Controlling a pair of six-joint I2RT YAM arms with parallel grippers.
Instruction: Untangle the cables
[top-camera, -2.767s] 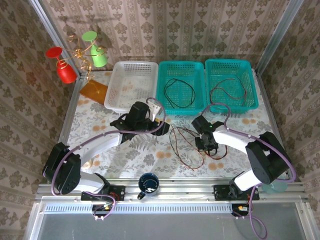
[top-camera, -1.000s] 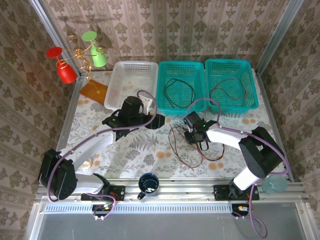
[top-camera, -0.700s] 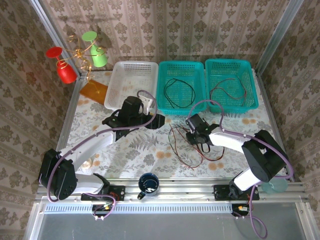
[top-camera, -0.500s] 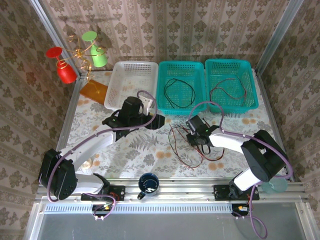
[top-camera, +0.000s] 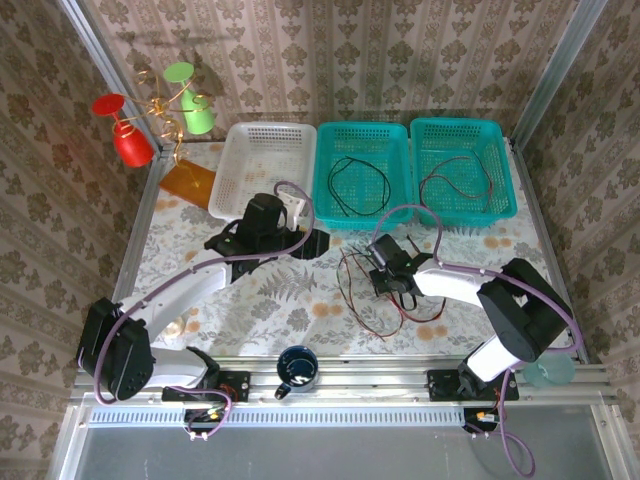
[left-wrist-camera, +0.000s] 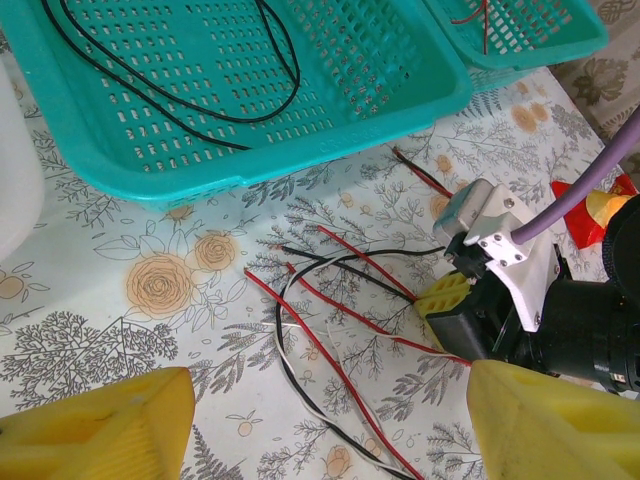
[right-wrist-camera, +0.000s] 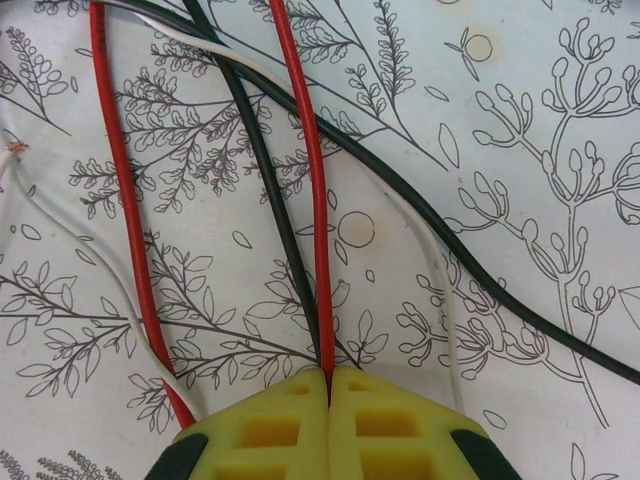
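A tangle of thin red, black and white cables (top-camera: 365, 292) lies on the flowered table between the two arms. In the right wrist view, my right gripper (right-wrist-camera: 330, 385) is shut on a red cable (right-wrist-camera: 305, 190), with a black cable (right-wrist-camera: 262, 190) running in beside it. That gripper (top-camera: 386, 270) sits at the right side of the tangle, and its yellow tip (left-wrist-camera: 447, 297) shows in the left wrist view. My left gripper (left-wrist-camera: 325, 430) hovers open above the cables (left-wrist-camera: 320, 335), fingers (left-wrist-camera: 100, 425) wide apart, left of the tangle (top-camera: 310, 243).
At the back stand a white basket (top-camera: 240, 190) and two teal baskets. One teal basket (top-camera: 398, 150) holds a black cable (left-wrist-camera: 150, 95), the other (top-camera: 500, 150) a dark red one. A dark mug (top-camera: 297, 368) sits at the near edge. A gold spiral stand (top-camera: 160, 105) is back left.
The right gripper has slid left into the tangle and now pinches the red cable. The left arm drew back to the left early on and has since held still.
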